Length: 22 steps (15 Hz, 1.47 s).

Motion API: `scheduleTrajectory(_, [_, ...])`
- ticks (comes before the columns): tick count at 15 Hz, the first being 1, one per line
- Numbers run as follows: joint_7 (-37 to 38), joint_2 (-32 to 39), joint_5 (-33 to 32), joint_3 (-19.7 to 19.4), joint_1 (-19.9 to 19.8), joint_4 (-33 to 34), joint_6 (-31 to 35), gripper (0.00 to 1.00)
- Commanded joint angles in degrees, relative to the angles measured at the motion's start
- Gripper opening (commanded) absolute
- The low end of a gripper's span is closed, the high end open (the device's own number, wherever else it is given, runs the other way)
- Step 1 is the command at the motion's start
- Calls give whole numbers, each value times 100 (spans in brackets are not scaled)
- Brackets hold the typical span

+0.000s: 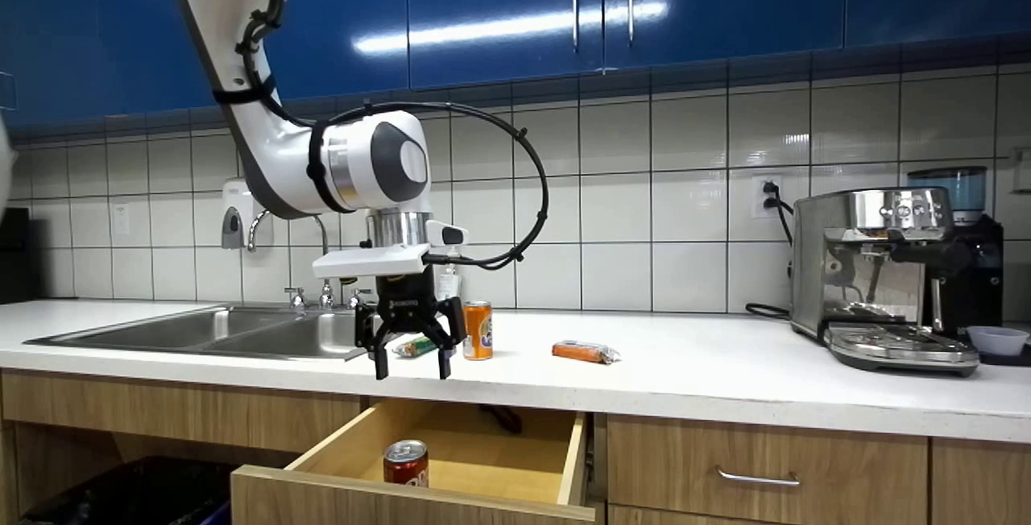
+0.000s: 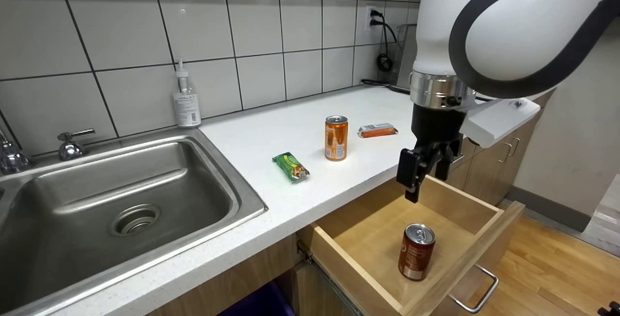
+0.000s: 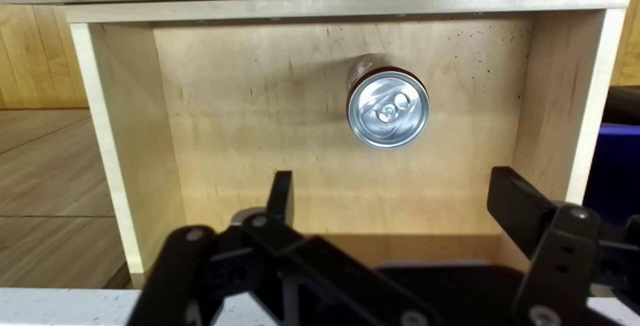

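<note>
Two fingers [image 3: 281, 193] stand wide apart on the hand [image 1: 412, 368], with nothing between them, pointing down over a pulled-out drawer [image 3: 240, 141]. Nearest to them is a red can [image 2: 416, 253], upright on the drawer floor, below the fingertips and clear of them. What counts is the line-up: side to side, in the wrist view, the lid [image 3: 388, 110] sits midway across the gap, and the can's long axis runs up and down, much as the fingers do. Front to back is less sure (the lid shows past the fingertips, toward the drawer front, though the slanting view may cause some of that). Behind the drawer, on the table [image 2: 271, 127], an orange can [image 2: 336, 137] stands upright between a green pack [image 2: 290, 165] and an orange pack [image 2: 378, 131], both lying flat, with a sink [image 2: 145, 175] past the green pack.
</note>
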Motion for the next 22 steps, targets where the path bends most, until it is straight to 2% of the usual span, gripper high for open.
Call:
scheduleTrajectory(1, [-2,-2,1,42,-43,8,-16,100])
scheduleTrajectory(6, [-2,-1,1,42,-43,8,-16,100])
scheduleTrajectory(10, [104,-66,395,80,-24,17,-11,100])
scheduleTrajectory(20, [-25,104,159,-14,-97,584,-229,100])
scheduleTrajectory(22, [-219,179,285,-35,-143,752,-312,100])
